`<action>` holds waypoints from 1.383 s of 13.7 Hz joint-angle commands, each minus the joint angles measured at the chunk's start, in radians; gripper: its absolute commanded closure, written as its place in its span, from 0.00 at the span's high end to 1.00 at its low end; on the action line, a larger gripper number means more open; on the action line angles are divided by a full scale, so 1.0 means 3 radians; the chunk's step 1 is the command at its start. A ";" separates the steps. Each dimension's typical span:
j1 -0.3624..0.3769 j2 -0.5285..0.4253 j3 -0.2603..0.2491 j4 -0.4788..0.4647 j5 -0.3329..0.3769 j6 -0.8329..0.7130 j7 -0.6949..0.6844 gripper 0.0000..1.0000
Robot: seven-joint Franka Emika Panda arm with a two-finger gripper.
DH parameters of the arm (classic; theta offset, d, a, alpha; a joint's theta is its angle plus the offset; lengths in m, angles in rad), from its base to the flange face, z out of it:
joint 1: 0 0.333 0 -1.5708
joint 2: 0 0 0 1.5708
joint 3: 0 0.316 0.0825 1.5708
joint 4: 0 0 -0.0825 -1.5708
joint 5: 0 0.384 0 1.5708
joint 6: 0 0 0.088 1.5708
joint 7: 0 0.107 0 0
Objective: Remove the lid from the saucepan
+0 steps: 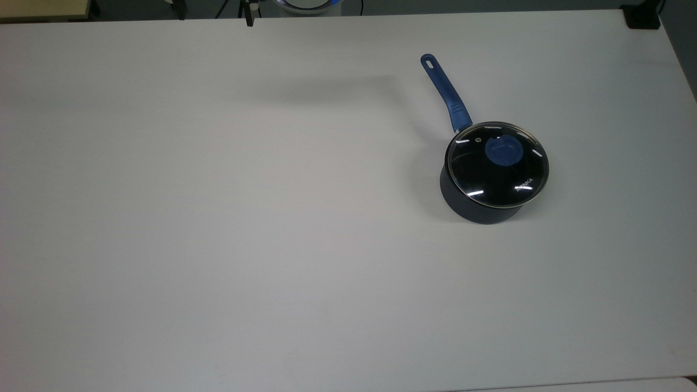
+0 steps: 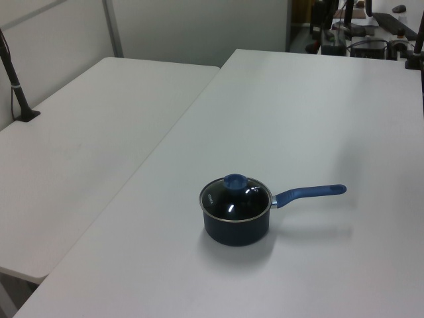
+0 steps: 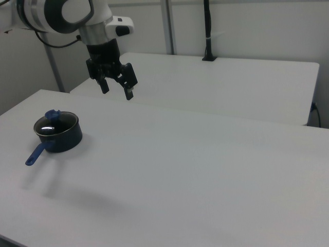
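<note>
One gripper (image 3: 116, 87) hung empty, fingers spread, well above the desk (image 3: 205, 154); lid (image 3: 54, 122) lay down toward the right view's left.

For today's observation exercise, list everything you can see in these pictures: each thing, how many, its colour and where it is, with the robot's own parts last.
saucepan: one, dark navy with a long blue handle, standing on the table toward the top view's right.
lid: one, clear glass with a metal rim and blue knob, sitting on the saucepan.
table: one, white, bearing the saucepan.
second table: one, white, alongside at the left view's left.
black post: one, at the second table's far edge in the right view.
gripper: one, black, fingers open, in the air above the table, apart from the saucepan.
</note>
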 commanded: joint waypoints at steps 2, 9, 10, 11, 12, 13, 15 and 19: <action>0.0023 -0.0015 -0.0024 -0.0053 0.0067 0.0065 -0.0064 1.00; 0.0023 -0.0020 -0.0024 -0.0053 0.0067 0.0065 -0.0069 1.00; 0.0028 -0.0020 -0.0024 -0.0058 0.0067 0.0065 -0.0100 1.00; 0.0028 -0.0015 -0.0024 -0.0078 0.0067 0.0065 -0.0196 1.00; 0.0028 -0.0014 -0.0019 -0.0099 0.0067 0.0065 -0.0405 1.00; 0.0038 -0.0004 -0.0013 -0.0130 0.0067 0.0060 -0.0766 1.00; 0.0079 0.0062 0.0073 -0.0094 0.0067 0.0065 -0.0806 1.00; 0.0441 0.0240 0.0349 0.0028 0.0022 0.0167 -0.0032 1.00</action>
